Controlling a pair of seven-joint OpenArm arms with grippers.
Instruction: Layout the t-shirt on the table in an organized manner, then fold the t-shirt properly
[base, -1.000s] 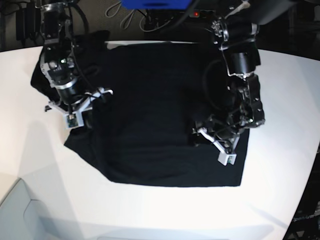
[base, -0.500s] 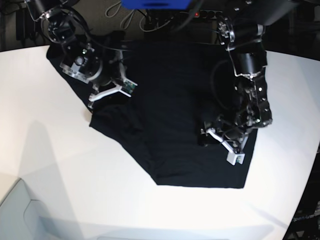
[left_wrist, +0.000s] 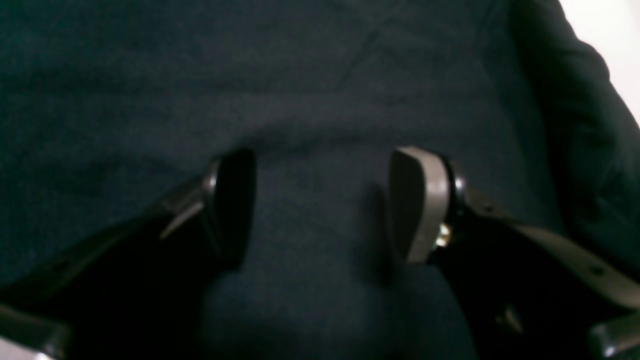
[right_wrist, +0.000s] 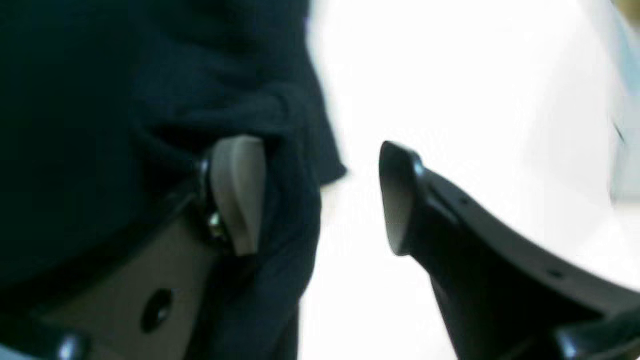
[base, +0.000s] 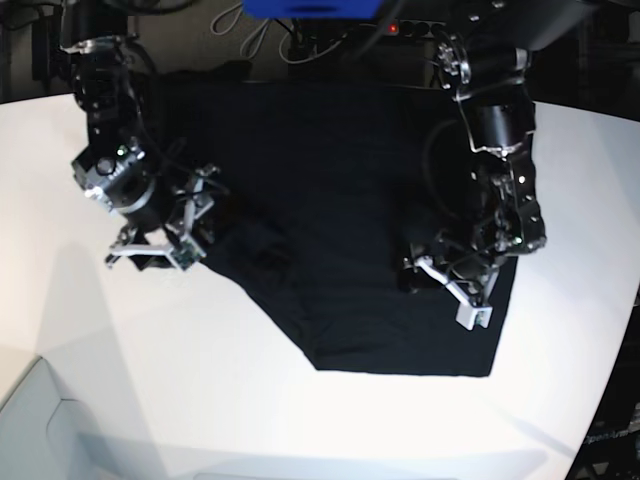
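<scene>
Fingers (left_wrist: 417, 205) of the left gripper (left_wrist: 320, 205) stand parted in the left wrist view, planted on flat dark cloth of the t-shirt (left_wrist: 320, 75) with nothing pinched between them; a sliver of the white table (left_wrist: 615, 45) shows at the upper right corner. In the right wrist view the right gripper (right_wrist: 320, 195) has its jaws wide apart, and a bunched fold of the shirt (right_wrist: 280, 125) drapes against the pale finger (right_wrist: 237, 190) without being clamped, the other finger hanging over bare table (right_wrist: 450, 90). That is the change: a second ago this gripper was closed on the shirt's side edge, and it has now let go after swinging that edge inward. In the base view the right gripper (base: 160, 240) sits at the shirt's (base: 330, 200) near-left edge, back out toward the table (base: 300, 420), while the left gripper (base: 455, 285) is in the same place as before, pressing the cloth down on the other side. The shirt's outline has changed from a broad rectangle to a narrower shape with a slanted left edge, so one side looks folded over the body. My reading is that the first lengthwise fold has just been laid, though a lump near the middle suggests it did not land flat; the opposite side is not yet folded.
</scene>
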